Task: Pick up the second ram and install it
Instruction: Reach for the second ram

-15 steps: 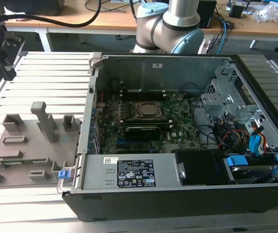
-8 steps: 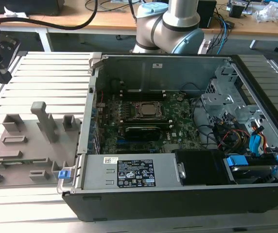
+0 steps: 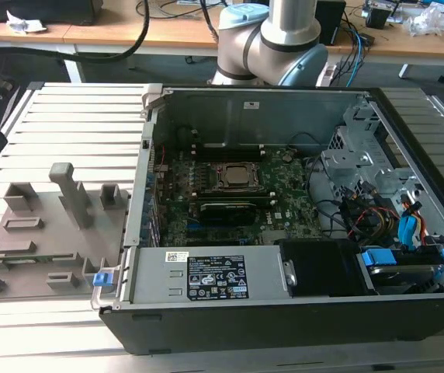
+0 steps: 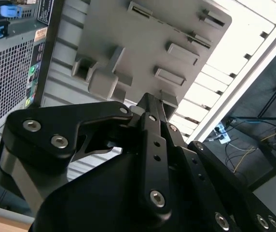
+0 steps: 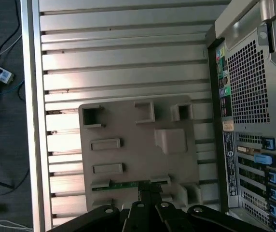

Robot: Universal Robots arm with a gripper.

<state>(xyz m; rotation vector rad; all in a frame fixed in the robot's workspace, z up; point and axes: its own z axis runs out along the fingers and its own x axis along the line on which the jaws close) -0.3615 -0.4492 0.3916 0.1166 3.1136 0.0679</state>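
The second ram (image 5: pixel 128 184) is a thin green stick lying in a slot along one edge of the grey holder tray (image 5: pixel 138 145), which rests on the ribbed metal table beside the open computer case (image 5: pixel 254 96). My gripper (image 5: pixel 149 193) hangs well above that tray, and its black fingers (image 4: pixel 152 125) come together at a point in line with the stick. Nothing sits between the fingers. In the exterior view the tray (image 3: pixel 43 233) lies at the exterior view's left of the case, with the ram (image 3: pixel 47 257) as a thin strip near its front edge.
The open case (image 3: pixel 284 295) shows the green motherboard (image 3: pixel 230 194), a silver socket (image 3: pixel 240 177), cables and blue drive clips (image 3: pixel 377 258) at the exterior view's right. The tray carries several raised grey posts (image 3: pixel 71 190). Desks and cables stand behind the arm's base (image 3: pixel 268 39).
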